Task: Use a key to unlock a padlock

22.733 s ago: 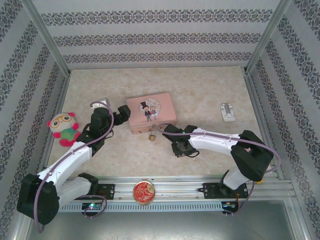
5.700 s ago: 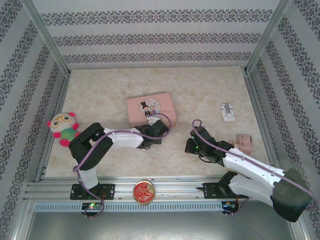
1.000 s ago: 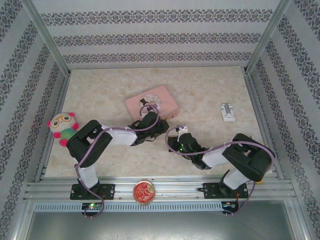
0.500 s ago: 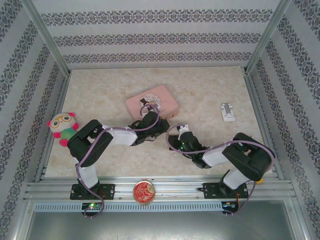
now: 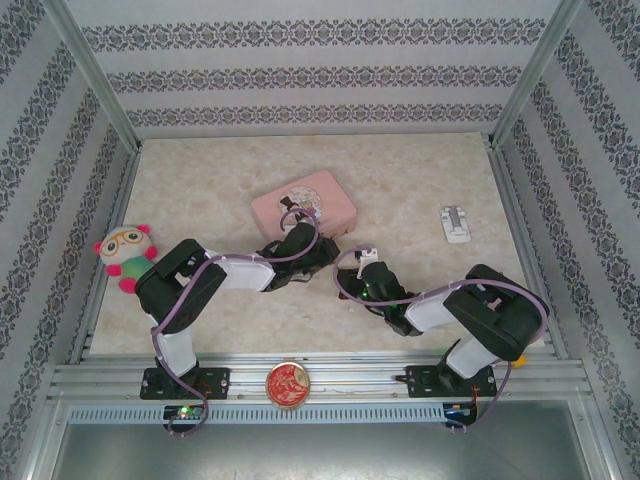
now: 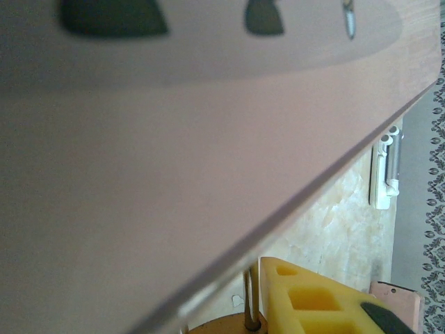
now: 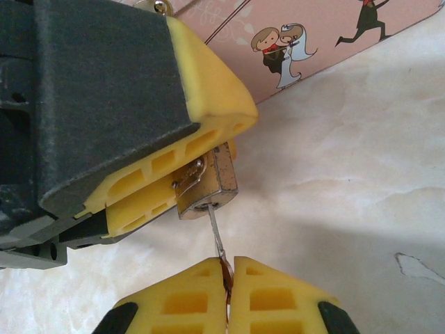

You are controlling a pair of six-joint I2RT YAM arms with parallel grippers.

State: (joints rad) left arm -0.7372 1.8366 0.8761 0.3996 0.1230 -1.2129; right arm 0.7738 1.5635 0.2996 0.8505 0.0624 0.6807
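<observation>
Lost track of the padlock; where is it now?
The padlock sits mid right wrist view, clamped in the left end effector, by the pink tin box.

The padlock [image 7: 208, 185] is brass-gold, key [image 7: 216, 234] silvery, tin box [image 5: 335, 205] pink, table [image 5: 400, 170] cream-marbled.

In your right wrist view the left fingers [image 7: 201, 90] cover much of the padlock's shackle, but its body shows plainly. The key [image 7: 215, 231] gives you little more than a thin shaft. Its head is almost wholly buried between the right fingers [image 7: 201, 278]. The pink tin box [image 7: 327, 28] runs off the top edge. In your left wrist view that box is a close pink blur, the bottom edge cuts off the padlock's brass body, and a pink thing [image 6: 398, 300] is clipped at the corner. From above, the left gripper [image 5: 325, 262] and right gripper [image 5: 343, 278] meet over padlock and key, both too small to make out.
</observation>
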